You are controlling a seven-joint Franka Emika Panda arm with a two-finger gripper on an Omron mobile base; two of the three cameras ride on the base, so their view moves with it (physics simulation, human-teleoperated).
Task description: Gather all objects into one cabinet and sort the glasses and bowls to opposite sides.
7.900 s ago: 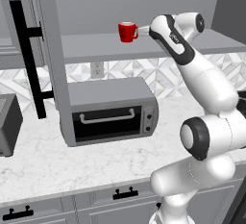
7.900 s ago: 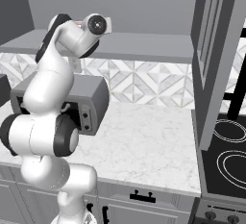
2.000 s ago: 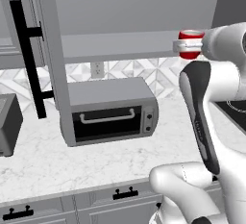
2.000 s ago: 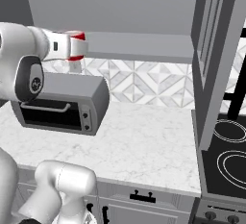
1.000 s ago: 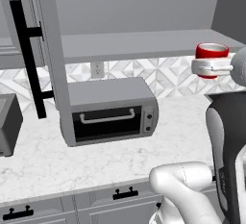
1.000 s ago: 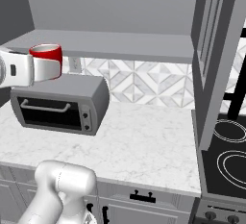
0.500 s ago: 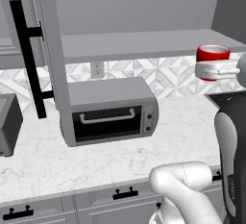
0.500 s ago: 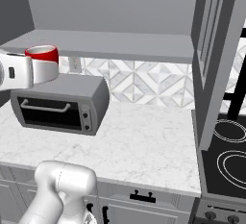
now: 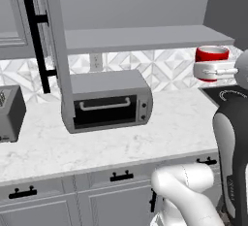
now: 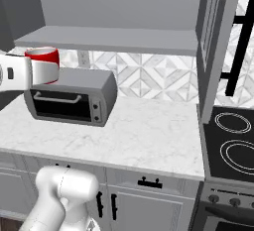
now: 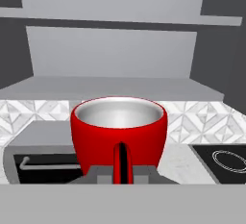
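Carried off the shelf (image 9: pixel 145 38), the red mug (image 11: pixel 119 135) sits clamped in the gripper (image 11: pixel 120 174), its fingers mostly hidden.

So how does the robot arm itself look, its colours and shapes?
The arm has smooth, rounded glossy white shells. A dark grey, almost black segment sits between the white parts. The gripper is a white block. No cables are visible.

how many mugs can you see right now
1: the red mug, upright in the claw, held out in front of the cabinet shelf. Others may lie outside these views.
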